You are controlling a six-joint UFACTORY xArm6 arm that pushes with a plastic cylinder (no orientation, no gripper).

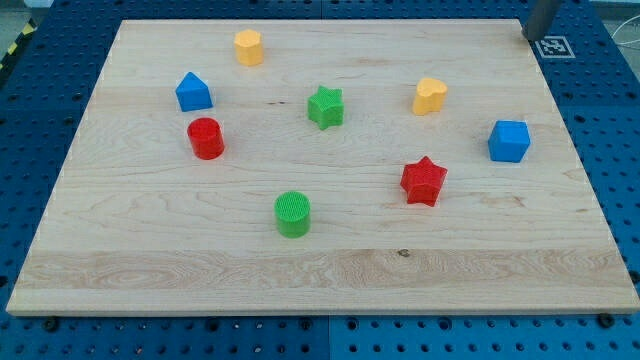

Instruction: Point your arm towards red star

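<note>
Ribbed green cylinder [293,214] nearest; red star [424,181] right; tip [530,38] perhaps top-right.

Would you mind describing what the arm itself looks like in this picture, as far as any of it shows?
Very little of me shows. Only a short stretch of my rod appears at the view's top right corner: a plain, smooth, dark grey cylinder ending at my tip, just past the wooden board, beside a black-and-white square marker on the blue perforated table. No cables, markings or arm links are visible.
</note>
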